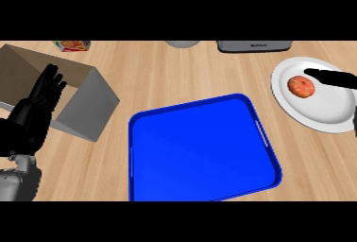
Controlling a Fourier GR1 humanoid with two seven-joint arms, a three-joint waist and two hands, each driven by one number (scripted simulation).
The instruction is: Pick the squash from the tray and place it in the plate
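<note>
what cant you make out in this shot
Head view:
right hand: mostly cut off by the right edge; whether it touches the squash is unclear.
plate: right rim cut off by the same edge.
colourful item, round grey thing, dark appliance: cut off by the top edge, unidentifiable.

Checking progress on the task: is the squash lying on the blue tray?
No, the squash lies on the white plate at the right, apart from the blue tray.
</note>
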